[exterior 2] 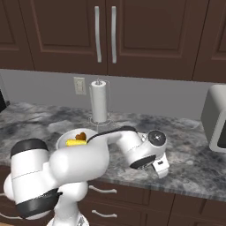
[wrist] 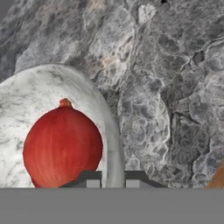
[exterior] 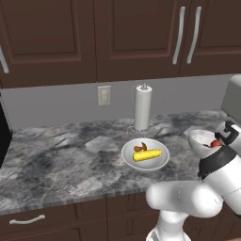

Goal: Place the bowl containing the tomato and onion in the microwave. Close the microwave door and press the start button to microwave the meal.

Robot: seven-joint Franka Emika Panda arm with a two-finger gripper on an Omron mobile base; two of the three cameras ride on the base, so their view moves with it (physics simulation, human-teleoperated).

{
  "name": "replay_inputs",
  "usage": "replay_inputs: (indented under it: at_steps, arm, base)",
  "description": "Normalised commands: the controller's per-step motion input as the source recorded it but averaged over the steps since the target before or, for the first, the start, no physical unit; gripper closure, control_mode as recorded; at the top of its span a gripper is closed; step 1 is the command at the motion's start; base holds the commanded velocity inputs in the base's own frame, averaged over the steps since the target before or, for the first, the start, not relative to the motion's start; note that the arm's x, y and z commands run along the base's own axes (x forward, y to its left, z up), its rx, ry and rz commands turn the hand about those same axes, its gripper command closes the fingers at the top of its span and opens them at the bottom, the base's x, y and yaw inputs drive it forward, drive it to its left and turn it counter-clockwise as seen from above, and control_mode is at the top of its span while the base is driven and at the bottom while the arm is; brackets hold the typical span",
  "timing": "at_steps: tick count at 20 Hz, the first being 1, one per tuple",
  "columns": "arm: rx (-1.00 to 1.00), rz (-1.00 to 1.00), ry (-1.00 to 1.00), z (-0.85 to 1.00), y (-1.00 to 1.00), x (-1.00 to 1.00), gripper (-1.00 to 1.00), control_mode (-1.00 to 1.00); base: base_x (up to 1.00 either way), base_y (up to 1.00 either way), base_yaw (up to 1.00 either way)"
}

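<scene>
Hand view looks down on the tool (wrist: pixel 113 177), whose two dark finger tips stand close together with the rim of the bowl (wrist: pixel 110 131) between them, so the tool is narrowed onto that rim. From the tips the pale speckled bowl spreads away to the left in this view, and a red onion (wrist: pixel 62 146) lies inside it just beside the left tip. Grey marbled worktop (wrist: pixel 175 87) lies on the other side of the tool and beyond it. In the left base view the bowl (exterior: pixel 200 140) sits on the worktop (exterior: pixel 61 160) directly under the arm's dark wrist, something red showing at its near edge. A white dish (exterior: pixel 145 154) with a yellow corn cob (exterior: pixel 147 155) rests on the worktop to the left of the tool, near but apart from the bowl, and a paper towel roll (exterior: pixel 142 107) stands upright behind that dish near the wall. From the right base view the wrist bends down over the worktop (exterior 2: pixel 190 163), hiding the bowl, and a white appliance (exterior 2: pixel 216 117) stands well apart at the right edge.
</scene>
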Motion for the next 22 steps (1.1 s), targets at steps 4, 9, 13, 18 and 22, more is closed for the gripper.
replay_inputs:
  at_steps: [4, 9, 13, 18, 22]
  arm:
    - [0.00, 0.01, 0.00, 0.00, 0.09, 0.00, 1.00, -1.00]
    - [-0.01, 0.07, -0.09, 0.57, 0.03, -0.33, 1.00, -1.00]
    - [-0.05, 0.20, -0.30, 0.99, 0.31, -0.72, 1.00, -1.00]
    - [-0.12, 0.17, -0.28, 0.97, 0.64, -0.65, 1.00, -1.00]
    - [-0.19, 0.15, -0.10, 0.91, 0.82, -0.54, 1.00, -1.00]
  base:
    - [0.00, 0.00, 0.00]
    - [0.00, 0.00, 0.00]
    - [0.00, 0.00, 0.00]
    - [0.00, 0.00, 0.00]
    - [0.00, 0.00, 0.00]
